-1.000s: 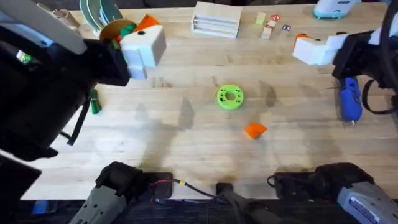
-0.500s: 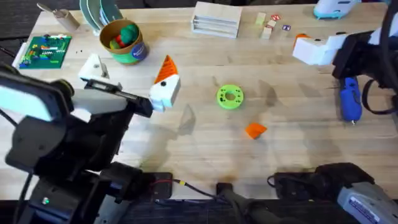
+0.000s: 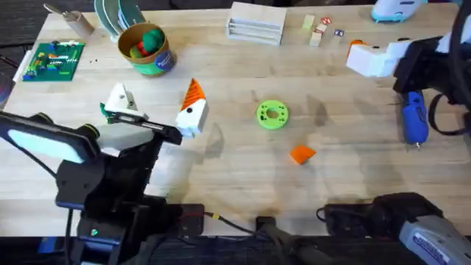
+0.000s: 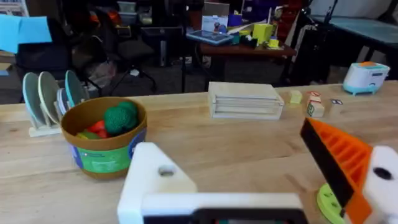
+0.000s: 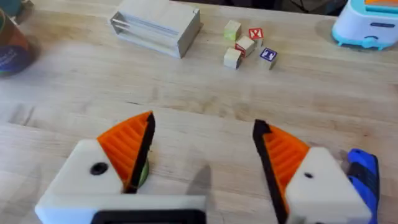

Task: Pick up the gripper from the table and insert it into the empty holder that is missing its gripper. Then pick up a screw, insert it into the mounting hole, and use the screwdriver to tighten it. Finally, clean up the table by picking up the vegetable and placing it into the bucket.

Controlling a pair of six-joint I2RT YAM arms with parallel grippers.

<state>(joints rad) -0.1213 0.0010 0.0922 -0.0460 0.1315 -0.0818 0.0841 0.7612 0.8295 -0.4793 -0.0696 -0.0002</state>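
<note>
The overhead camera sits high above the arm bases and looks down and forward over the whole surface (image 3: pixel 243 184), from the bases at the near edge to the wooden block (image 3: pixel 256 22) at the far edge. The left wrist camera rides low and close behind its tool (image 4: pixel 249 180), looking level across the surface toward the bucket (image 4: pixel 102 134), the wooden block (image 4: pixel 244 99) and the room beyond. The right wrist camera, close behind its tool (image 5: pixel 202 165), tilts down at the far part of the surface, sharing the wooden block (image 5: pixel 157 25) and toy cubes (image 5: pixel 245 45) with the other two views.
</note>
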